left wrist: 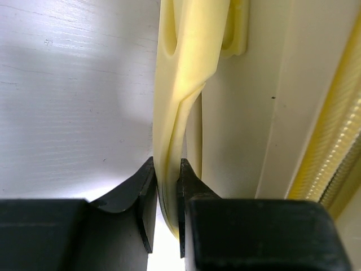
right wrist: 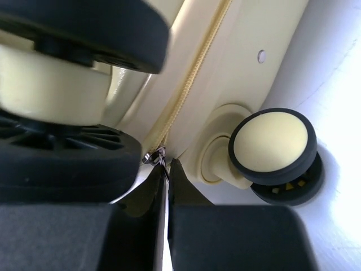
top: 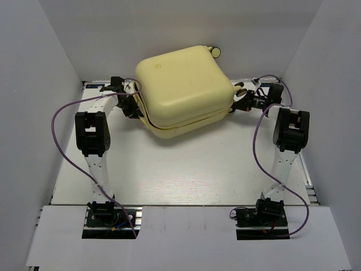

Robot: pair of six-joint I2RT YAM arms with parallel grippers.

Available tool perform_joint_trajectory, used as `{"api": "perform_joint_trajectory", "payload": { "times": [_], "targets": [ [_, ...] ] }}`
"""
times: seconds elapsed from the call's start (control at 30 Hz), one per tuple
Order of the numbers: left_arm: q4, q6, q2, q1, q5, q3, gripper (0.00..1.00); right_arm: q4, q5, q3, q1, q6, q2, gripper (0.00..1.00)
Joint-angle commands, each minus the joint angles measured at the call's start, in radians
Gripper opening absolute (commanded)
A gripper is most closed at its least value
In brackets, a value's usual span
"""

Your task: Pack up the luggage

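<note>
While the left gripper (left wrist: 167,195) pinches the pale yellow handle (left wrist: 189,68) of the luggage (top: 183,90), its two black fingers (left wrist: 144,195) sit one on each side of that band, pressed against it close to their tips. Beyond the fingertips the handle runs on along the shell. Right of the fingers is the suitcase's smooth side, with the ribbed yellow zip (left wrist: 333,141) at the far edge. Left of the fingers lies the white table (left wrist: 67,101).

The right gripper (right wrist: 167,180) has its fingers (right wrist: 186,195) drawn almost together, with only a thin slit between them. Right at their tips is a small metal piece, seemingly the zip pull (right wrist: 155,157), with its tab caught in the slit, though the view is too close to be sure. Just right of these fingers stands a black-and-cream wheel (right wrist: 273,149). Above and left of them a second wheel (right wrist: 67,73) looms, large and blurred.

From above, the luggage lies closed on the far half of the table between the two grippers, the left fingers at its left side, the right fingers at its right edge.
</note>
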Motion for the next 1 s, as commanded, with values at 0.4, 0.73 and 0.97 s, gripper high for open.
{"api": "perform_joint_trajectory", "payload": {
  "times": [0.4, 0.73, 0.97],
  "targets": [
    [-0.1, 0.124, 0.054, 0.144, -0.333, 0.02, 0.0, 0.102, 0.542, 0.577, -0.071, 0.004, 0.328, 0.0],
    [-0.132, 0.144, 0.098, 0.155, -0.319, 0.066, 0.0, 0.17, 0.595, 0.595, 0.061, -0.048, 0.367, 0.0],
    [-0.198, 0.17, 0.175, 0.155, -0.298, 0.259, 0.0, 0.368, 0.507, 0.131, 0.185, -0.166, 0.035, 0.0]
  ]
}}
